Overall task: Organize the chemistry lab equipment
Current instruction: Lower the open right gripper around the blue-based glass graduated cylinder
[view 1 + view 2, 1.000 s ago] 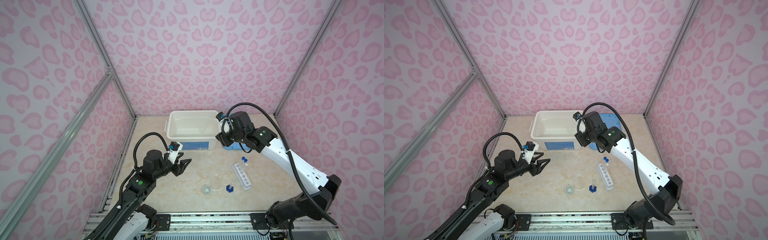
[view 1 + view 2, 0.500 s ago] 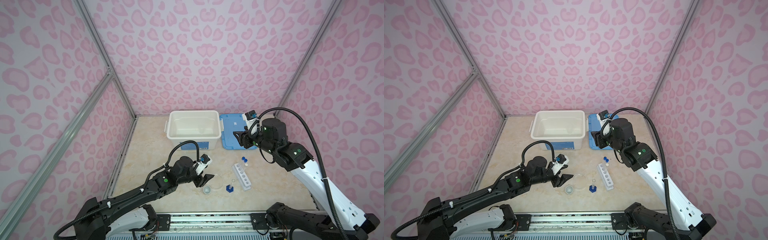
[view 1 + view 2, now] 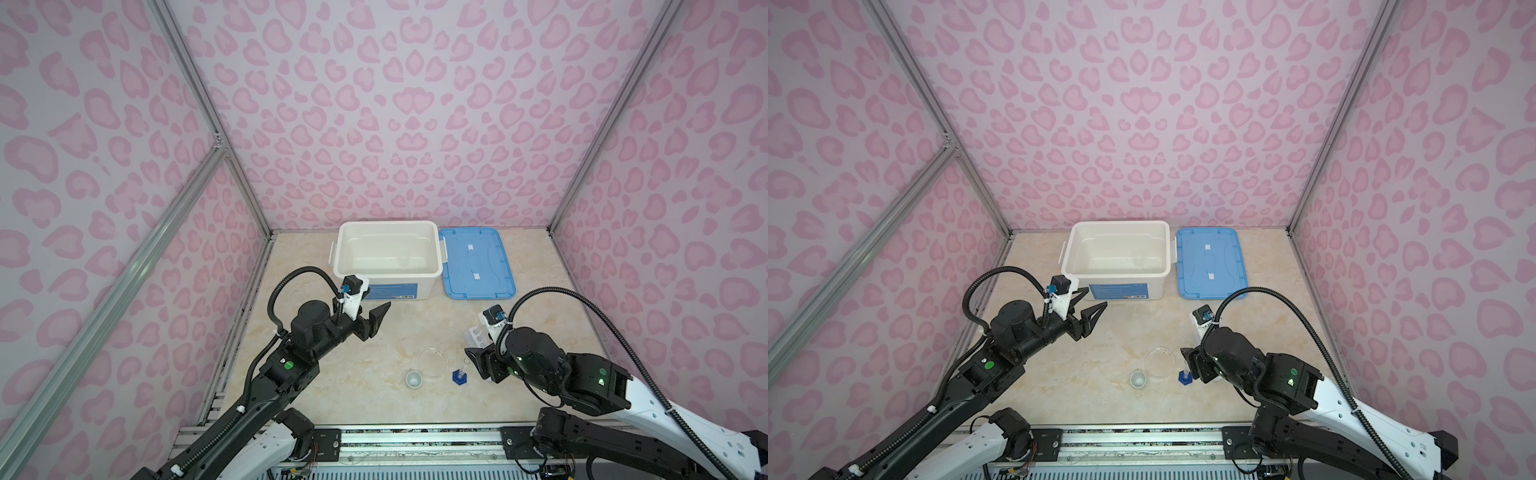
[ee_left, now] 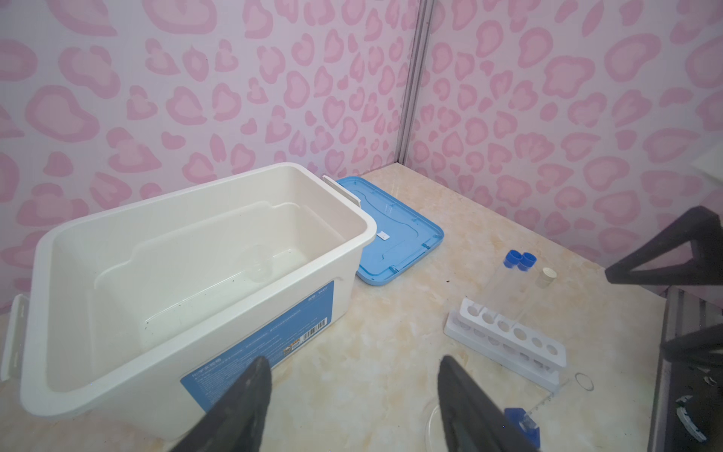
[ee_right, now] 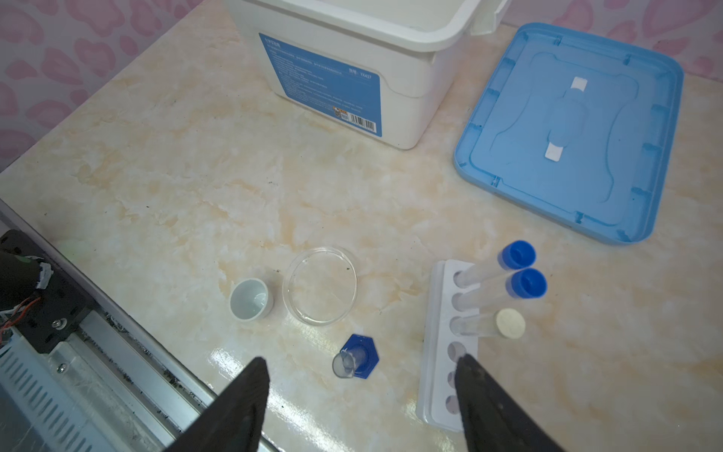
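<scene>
You're hovering the right pincer [image 5: 362, 360] with its jaws standing apart and gripping nothing; the small blue-based cylinder [image 5: 356, 356] is sitting just ahead of its tips, the white rack [image 5: 436, 332] holding three capped test tubes [image 5: 485, 270] is lying by one finger, and the clear dish [image 5: 321, 291] and tiny white cup [image 5: 250, 299] are sitting a little farther out. Your left pincer [image 4: 354, 362] is gaping apart and empty too, facing the white bin [image 4: 274, 313].

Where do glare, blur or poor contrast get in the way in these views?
Right wrist view: bright glare on the table beside the blue-based cylinder. Both top views: sharp, but the clear dish is faint against the pale table. Left wrist view: even light, white bin crisp, no glare.
</scene>
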### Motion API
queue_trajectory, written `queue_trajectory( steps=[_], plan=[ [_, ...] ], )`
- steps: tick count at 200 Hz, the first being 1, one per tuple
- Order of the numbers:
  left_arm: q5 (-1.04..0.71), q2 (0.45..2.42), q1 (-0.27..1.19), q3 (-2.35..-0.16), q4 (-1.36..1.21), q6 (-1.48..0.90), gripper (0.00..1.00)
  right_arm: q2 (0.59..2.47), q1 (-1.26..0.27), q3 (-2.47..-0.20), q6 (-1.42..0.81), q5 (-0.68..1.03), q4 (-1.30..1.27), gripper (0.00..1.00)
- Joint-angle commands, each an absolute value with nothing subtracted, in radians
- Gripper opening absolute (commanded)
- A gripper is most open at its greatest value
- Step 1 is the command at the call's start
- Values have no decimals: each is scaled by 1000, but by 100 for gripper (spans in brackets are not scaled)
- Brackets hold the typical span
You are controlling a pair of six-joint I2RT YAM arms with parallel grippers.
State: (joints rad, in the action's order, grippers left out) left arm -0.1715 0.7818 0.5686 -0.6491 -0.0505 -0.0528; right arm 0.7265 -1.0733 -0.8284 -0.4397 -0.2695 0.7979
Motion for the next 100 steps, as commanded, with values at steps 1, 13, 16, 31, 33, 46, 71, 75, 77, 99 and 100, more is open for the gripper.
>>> queue_trajectory(
  steps=[1, 13, 16, 31, 33, 46, 71, 75, 77, 99, 100],
  plan=[
    [-224, 756, 519, -636, -82, -69, 70, 709, -1181, -740, -600, -420, 765, 76],
    [-234, 749, 503, -629, -80, -67, 70, 694, -1226, -685, -627, -463, 740, 76],
    [-238, 748, 501, -629, -79, -66, 70, 688, -1234, -668, -632, -476, 733, 75],
    [-244, 737, 494, -626, -74, -63, 69, 633, -1264, -601, -639, -510, 683, 74],
    [-243, 737, 494, -626, -74, -63, 69, 624, -1266, -592, -640, -516, 676, 74],
    [-249, 728, 488, -627, -62, -60, 69, 554, -1275, -538, -642, -527, 639, 74],
    [-258, 711, 472, -622, -52, -58, 69, 411, -1277, -431, -634, -521, 557, 74],
    [-258, 710, 470, -620, -52, -60, 69, 395, -1277, -416, -632, -520, 545, 74],
    [-258, 710, 468, -619, -51, -61, 69, 388, -1277, -409, -632, -520, 541, 74],
    [-271, 710, 459, -615, -52, -67, 69, 348, -1277, -359, -632, -502, 521, 73],
    [-271, 710, 459, -615, -52, -67, 69, 347, -1278, -358, -632, -500, 522, 73]
  ],
)
